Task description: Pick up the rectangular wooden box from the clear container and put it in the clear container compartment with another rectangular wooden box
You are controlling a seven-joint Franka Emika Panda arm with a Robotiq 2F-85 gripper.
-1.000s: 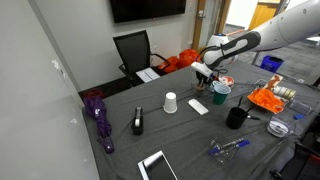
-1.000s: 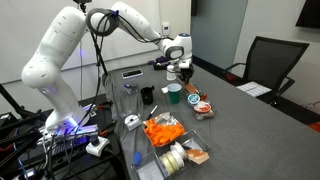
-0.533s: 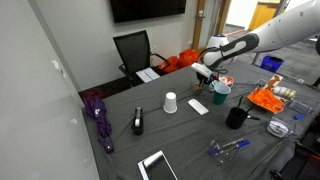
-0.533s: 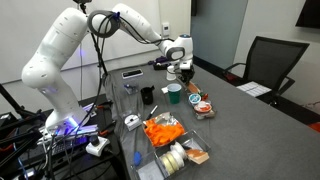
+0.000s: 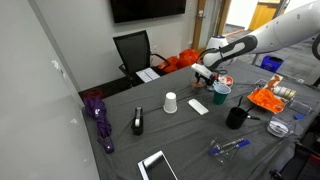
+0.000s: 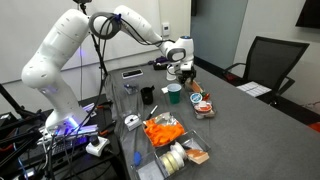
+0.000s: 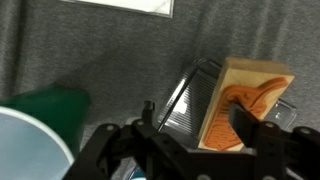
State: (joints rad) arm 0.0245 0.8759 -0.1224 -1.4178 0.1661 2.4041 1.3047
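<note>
In the wrist view a rectangular wooden box [image 7: 248, 95] with an orange pattern lies tilted in a compartment of the clear container [image 7: 188, 95]. My gripper [image 7: 197, 122] hangs just above it, open, with the left finger [image 7: 148, 115] over the ribbed clear plastic and the right finger [image 7: 247, 125] in front of the box. The jaws stand apart and do not press the box. In both exterior views the gripper [image 5: 205, 75] [image 6: 183, 70] hovers low over the small clear container [image 6: 203, 105]. I cannot make out a second wooden box.
A green cup [image 7: 45, 110] [image 5: 220, 92] [image 6: 175, 93] stands right beside the container. A white cup [image 5: 170, 103], a black mug [image 5: 236, 117], an orange pile [image 5: 268, 98] and a purple umbrella [image 5: 97, 115] lie around the grey table.
The arm stays over the clear container in both exterior views; no clear movement shows at that distance.
</note>
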